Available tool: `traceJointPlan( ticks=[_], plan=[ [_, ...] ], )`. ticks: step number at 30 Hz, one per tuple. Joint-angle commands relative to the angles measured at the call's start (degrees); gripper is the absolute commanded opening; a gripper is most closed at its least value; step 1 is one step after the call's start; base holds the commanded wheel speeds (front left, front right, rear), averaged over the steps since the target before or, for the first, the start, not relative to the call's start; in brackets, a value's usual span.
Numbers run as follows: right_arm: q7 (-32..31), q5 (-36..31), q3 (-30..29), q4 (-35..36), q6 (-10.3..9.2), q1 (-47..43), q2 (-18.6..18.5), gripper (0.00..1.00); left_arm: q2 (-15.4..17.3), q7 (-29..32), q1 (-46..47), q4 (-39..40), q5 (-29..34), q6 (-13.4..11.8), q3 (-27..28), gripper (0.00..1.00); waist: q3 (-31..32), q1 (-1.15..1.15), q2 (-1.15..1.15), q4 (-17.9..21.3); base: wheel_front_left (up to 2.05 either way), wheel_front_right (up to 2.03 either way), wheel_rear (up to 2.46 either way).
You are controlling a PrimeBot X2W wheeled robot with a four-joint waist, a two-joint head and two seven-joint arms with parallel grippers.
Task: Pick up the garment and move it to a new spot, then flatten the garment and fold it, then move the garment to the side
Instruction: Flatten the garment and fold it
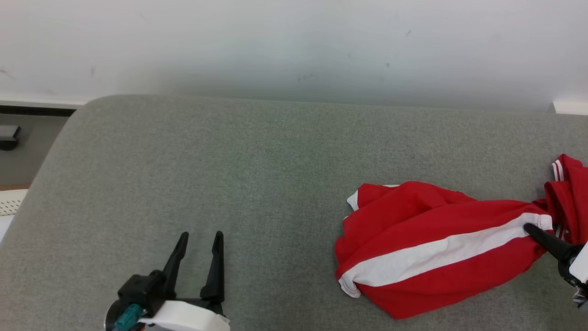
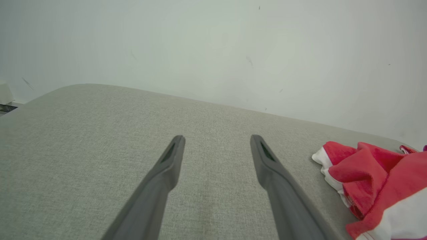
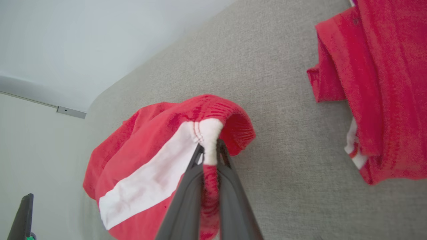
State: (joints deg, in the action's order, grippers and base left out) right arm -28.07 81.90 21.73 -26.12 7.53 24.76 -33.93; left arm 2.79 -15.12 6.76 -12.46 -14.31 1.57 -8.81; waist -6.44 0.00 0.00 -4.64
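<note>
A red garment with a broad white stripe [image 1: 427, 248] lies crumpled on the grey cushion [image 1: 257, 165] at the right. My right gripper [image 1: 533, 228] is shut on its ribbed waistband edge; in the right wrist view the fingers [image 3: 230, 173] pinch the white-and-red band [image 3: 209, 133], and the cloth hangs off toward the left. My left gripper [image 1: 200, 236] rests open over bare cushion at the lower left, well apart from the garment. The left wrist view has its two spread fingers [image 2: 170, 156] with nothing between, and the garment [image 2: 373, 186] off to the right.
A second red cloth with white trim [image 1: 569, 197] lies bunched at the far right edge, also as red cloth [image 3: 377, 86] in the right wrist view. A white wall [image 1: 294, 46] runs behind the cushion. The cushion's rounded left corner drops to the floor, where a dark object [image 1: 8, 135] sits.
</note>
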Motion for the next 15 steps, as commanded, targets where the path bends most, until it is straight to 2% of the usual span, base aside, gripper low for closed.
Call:
traceJointPlan(
  ticks=[1,6,7,8,9,15],
  plan=[
    [0.57,-0.67,0.19,-0.39,-0.1,-0.69,-0.41,0.0,0.22,-0.01,0.69,0.25,0.54,0.19,0.11,1.0,-1.46,0.0,0.0,0.65,0.0,0.0,0.0],
    [3.11,-2.91,1.54,-2.4,-0.1,-2.26,-0.46,0.0,0.22,-0.01,1.17,-0.06,0.77,0.03,-0.15,1.0,-2.01,0.0,0.0,1.14,0.0,0.0,0.0],
    [3.6,-3.44,1.97,-2.81,-0.1,-2.38,-0.26,0.23,0.23,-0.01,1.12,-0.31,0.83,0.06,-0.06,1.0,-1.73,0.0,0.0,1.31,0.0,0.0,0.0],
    [3.9,-3.86,2.52,-3.06,-0.1,-2.55,0.13,0.91,0.24,-0.01,1.01,-0.58,0.88,0.13,0.01,1.0,-1.34,0.0,0.0,1.47,0.0,0.0,0.0],
    [3.94,-4.11,3.03,-3.26,-0.1,-2.73,0.49,1.0,0.23,-0.01,0.93,-0.87,0.92,0.21,-0.01,1.0,-0.84,0.0,0.0,1.64,0.0,0.0,0.0],
    [7.76,-8.35,6.01,-0.78,-0.1,-3.3,-0.77,1.0,0.22,-0.01,-0.68,-1.84,0.9,0.42,-0.16,1.0,3.67,0.0,0.0,2.75,0.0,0.0,0.0]
  ],
)
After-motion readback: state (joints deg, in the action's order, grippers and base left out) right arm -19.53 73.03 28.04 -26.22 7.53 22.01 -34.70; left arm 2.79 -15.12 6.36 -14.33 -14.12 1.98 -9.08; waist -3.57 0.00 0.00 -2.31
